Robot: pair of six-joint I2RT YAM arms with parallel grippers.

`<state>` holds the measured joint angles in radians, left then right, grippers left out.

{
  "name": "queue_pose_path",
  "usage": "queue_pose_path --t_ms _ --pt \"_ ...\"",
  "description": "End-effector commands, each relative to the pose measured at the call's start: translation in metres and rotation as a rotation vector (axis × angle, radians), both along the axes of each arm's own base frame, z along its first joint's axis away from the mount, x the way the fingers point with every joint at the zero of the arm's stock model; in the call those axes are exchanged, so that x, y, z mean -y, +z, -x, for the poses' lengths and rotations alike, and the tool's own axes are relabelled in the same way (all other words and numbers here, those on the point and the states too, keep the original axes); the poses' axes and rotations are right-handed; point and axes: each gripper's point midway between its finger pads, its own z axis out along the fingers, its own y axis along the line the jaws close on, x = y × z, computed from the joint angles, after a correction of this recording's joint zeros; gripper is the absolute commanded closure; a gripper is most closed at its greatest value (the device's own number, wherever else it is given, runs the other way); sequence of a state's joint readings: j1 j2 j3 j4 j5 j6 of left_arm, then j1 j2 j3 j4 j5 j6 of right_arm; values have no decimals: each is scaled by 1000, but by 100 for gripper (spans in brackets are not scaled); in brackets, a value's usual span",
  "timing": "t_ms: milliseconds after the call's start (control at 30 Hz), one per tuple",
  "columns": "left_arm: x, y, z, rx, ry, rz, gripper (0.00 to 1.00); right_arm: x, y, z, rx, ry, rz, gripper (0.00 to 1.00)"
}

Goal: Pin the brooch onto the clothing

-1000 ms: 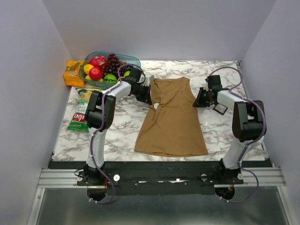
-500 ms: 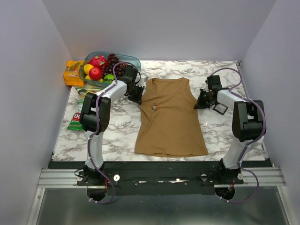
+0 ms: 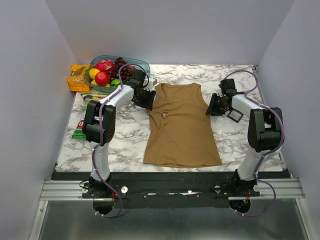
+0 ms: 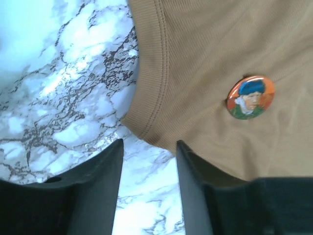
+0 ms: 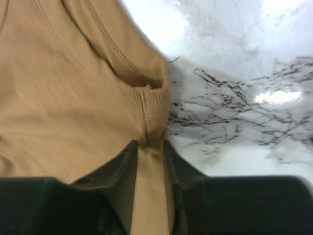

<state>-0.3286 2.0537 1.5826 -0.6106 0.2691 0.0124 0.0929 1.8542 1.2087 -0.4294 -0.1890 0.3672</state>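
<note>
Brooch (image 3: 165,115) on the clothing (image 3: 182,135), fruit bowl (image 3: 144,62) behind and left of it, snack bag (image 3: 80,131) far left

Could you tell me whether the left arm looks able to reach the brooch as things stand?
Probably yes: the left gripper is open beside the tank top's armhole edge, and the brooch sits uncovered on the fabric close ahead, with nothing between them.

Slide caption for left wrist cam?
Open left gripper at the armhole edge of the tan tank top on the marble table, a round portrait brooch on the fabric.
</note>
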Motion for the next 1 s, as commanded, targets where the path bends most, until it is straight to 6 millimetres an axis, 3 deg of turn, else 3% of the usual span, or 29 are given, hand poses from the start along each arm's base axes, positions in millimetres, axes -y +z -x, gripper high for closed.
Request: queue_pose_path --t_ms 0,133,233,400,467,600,833,967 --pt "-2 42 -6 105 17 5 25 -2 39 0 89 37 28 49" --pt "4 70 3 178 36 19 18 -17 59 12 139 73 19 46" --pt "9 70 26 170 27 33 18 -32 64 25 157 108 9 46" --pt "4 48 72 67 66 81 21 -48 82 44 216 127 -26 46" --pt "8 51 85 52 71 130 24 -51 83 53 224 136 -35 46" --pt "18 33 114 -27 88 235 29 -51 111 68 305 136 -62 46" --pt "26 12 133 -83 109 263 34 -41 139 90 393 127 -62 44" --pt "30 -5 142 -123 106 239 41 -36 143 98 414 118 -45 43"
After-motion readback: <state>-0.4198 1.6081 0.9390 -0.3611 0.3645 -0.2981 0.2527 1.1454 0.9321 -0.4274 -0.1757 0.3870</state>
